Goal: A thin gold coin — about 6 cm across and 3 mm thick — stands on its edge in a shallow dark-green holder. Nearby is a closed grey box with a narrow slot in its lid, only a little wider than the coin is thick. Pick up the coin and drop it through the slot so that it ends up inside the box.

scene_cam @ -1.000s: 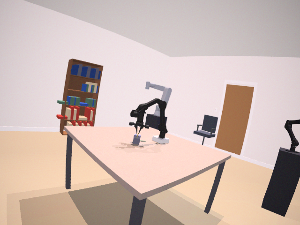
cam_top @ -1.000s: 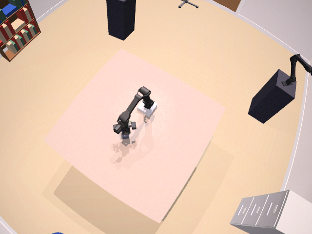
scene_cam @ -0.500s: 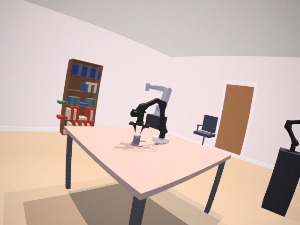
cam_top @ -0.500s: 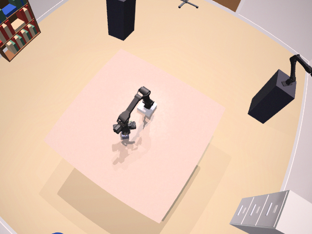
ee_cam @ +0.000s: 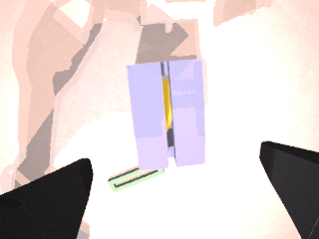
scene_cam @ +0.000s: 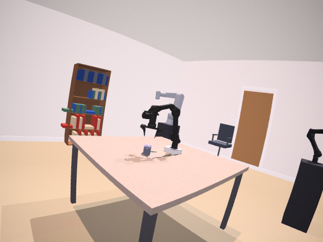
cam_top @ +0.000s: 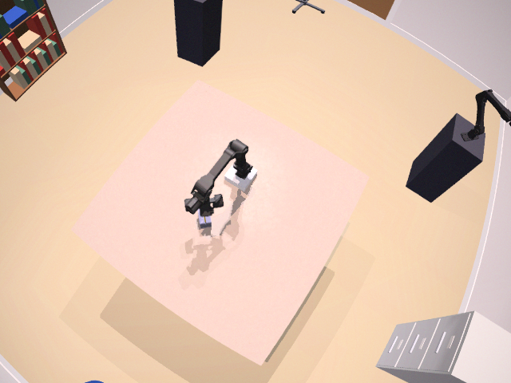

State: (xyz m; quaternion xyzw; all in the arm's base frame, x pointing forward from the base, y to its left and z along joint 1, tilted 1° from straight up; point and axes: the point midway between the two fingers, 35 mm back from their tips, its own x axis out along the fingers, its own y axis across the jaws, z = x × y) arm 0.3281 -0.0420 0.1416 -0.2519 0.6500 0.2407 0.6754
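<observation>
My gripper (scene_cam: 150, 136) (ee_cam: 177, 160) is wide open and empty, well above the box, with one fingertip out to each side of it. The grey box (cam_top: 202, 225) (scene_cam: 147, 150) (ee_cam: 147, 115), bluish in this light, stands on the table. The gold coin (ee_cam: 166, 102) shows as a thin yellow strip, on edge and lengthwise in the lid's slot, clear of both fingers. How deep it sits is hard to tell. The green holder (scene_cam: 154, 151) (ee_cam: 113, 186) lies beside the box, with its groove empty.
The arm's white base block (cam_top: 231, 177) (scene_cam: 169, 149) stands on the pinkish table (cam_top: 288, 206) (scene_cam: 182, 179), near the box and holder. The arm arches over from it. Dark pedestals (cam_top: 198, 37) (cam_top: 441, 164) and a filing cabinet (cam_top: 425, 346) stand off the table.
</observation>
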